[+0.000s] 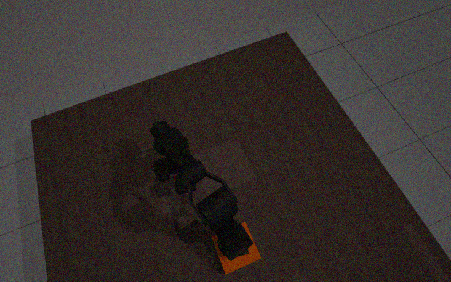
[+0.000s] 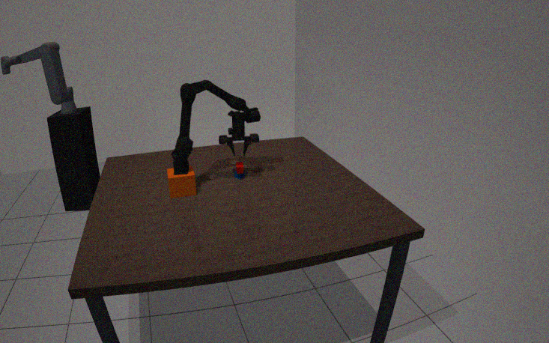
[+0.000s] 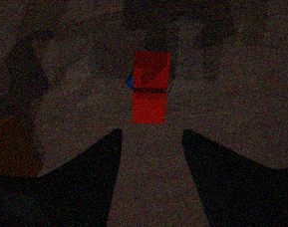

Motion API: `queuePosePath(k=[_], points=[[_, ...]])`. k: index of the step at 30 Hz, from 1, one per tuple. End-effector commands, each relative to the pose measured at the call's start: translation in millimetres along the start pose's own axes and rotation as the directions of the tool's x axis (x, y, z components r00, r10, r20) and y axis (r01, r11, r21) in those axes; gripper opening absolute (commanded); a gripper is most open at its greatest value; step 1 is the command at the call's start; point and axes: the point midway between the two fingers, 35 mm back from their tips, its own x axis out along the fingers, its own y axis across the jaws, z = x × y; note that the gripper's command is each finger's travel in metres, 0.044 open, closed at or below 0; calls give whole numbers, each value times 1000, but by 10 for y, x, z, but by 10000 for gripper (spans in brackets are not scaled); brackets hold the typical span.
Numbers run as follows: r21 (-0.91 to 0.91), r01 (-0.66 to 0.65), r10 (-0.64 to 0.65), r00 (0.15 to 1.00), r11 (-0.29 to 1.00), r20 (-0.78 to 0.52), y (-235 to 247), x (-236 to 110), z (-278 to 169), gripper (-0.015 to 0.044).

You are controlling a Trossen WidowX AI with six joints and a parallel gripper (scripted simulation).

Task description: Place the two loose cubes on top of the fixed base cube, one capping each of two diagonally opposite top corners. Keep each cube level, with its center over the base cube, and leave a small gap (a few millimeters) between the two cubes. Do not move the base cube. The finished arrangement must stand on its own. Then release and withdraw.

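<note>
Two red cubes sit side by side on the blue base cube. In the wrist view the farther red cube and the nearer red cube are parted by a narrow dark strip; its width is hard to judge. In the exterior view they merge into one red shape that looks level. The top view shows only a speck of red beside the arm. Most of the base is hidden under the red cubes in the wrist view. My gripper is open and empty, a little above the red cubes, pointing down.
The arm stands on an orange block on the brown table. Another grey arm stands on a black pedestal beyond the table. The light is dim, with arm shadows around the stack.
</note>
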Motion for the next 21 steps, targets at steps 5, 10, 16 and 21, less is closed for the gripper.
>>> queuePosePath(k=[5,10,16,21], points=[[0,0,0,1000,1000,0,-1,-81,0,336],[1,-6,6,1000,1000,-3,24,-60,12,400],[17,-3,3,1000,1000,-7,306,-57,669,400],[1,-12,12,1000,1000,8,679,-103,1221,400]])
